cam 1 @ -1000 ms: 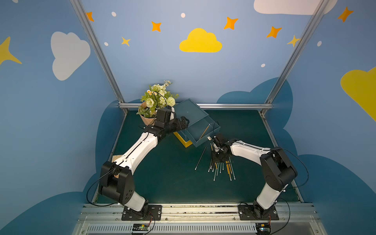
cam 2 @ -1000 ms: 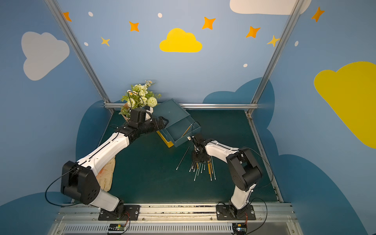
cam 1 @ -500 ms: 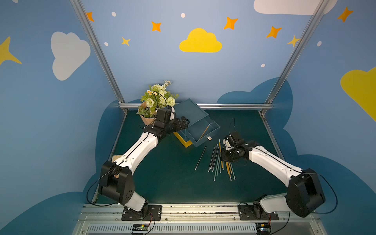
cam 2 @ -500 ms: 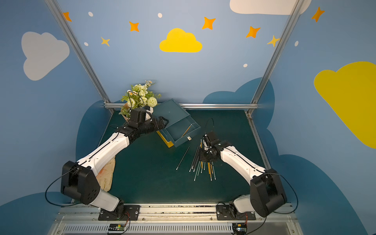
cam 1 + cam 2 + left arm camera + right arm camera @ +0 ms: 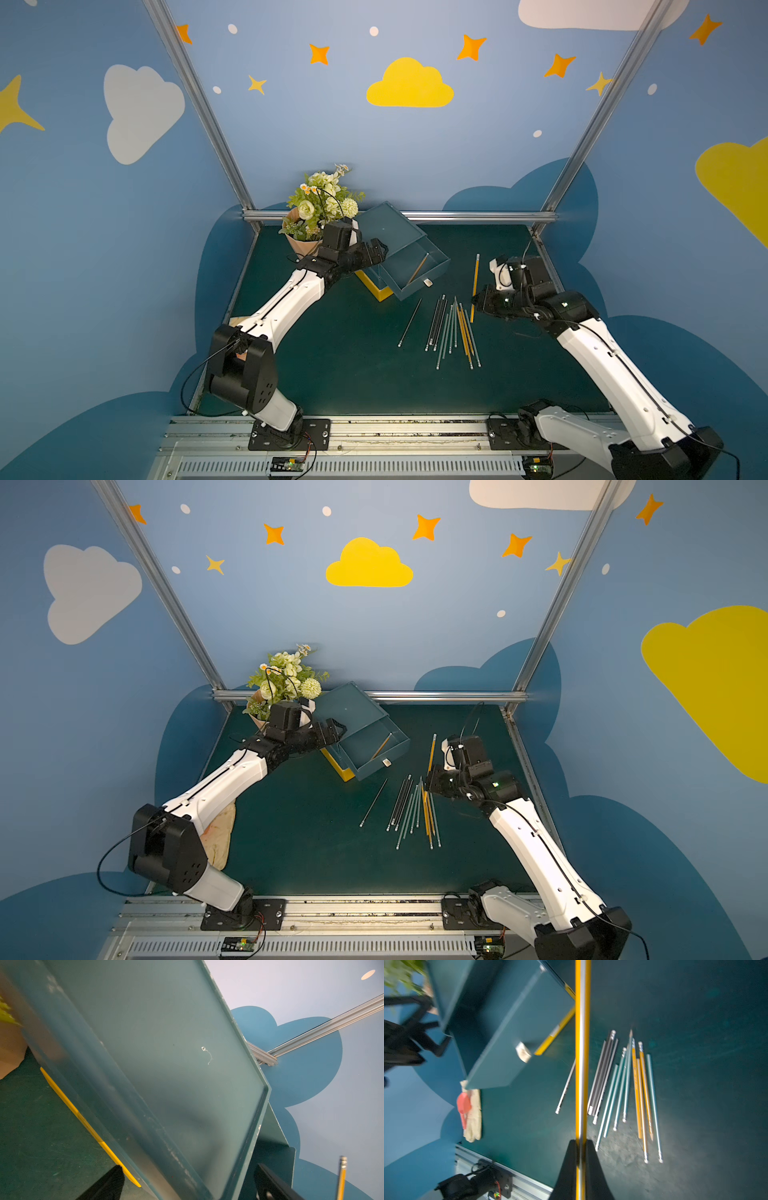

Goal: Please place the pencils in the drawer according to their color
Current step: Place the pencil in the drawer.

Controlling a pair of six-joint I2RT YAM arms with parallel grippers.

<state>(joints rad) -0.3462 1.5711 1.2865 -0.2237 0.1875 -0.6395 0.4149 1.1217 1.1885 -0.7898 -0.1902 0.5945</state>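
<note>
Well, between blue cloud-painted walls [image 5: 415,166], the right tool [image 5: 581,1142] pinches a yellow pencil [image 5: 476,270] above the green desk [image 5: 340,365]; other pencils [image 5: 451,328] lie fanned beneath, another pencil [image 5: 417,269] in the open drawer [image 5: 401,266]; left tool [image 5: 380,251] gapes astride the cabinet [image 5: 386,226].

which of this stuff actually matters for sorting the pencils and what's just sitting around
For the job:
- loose pencils on the table
- yellow pencil held in the right gripper
- open teal drawer, with one pencil in the drawer already

Just lying about:
- flower bouquet
- pale glove
- red scoop
</note>
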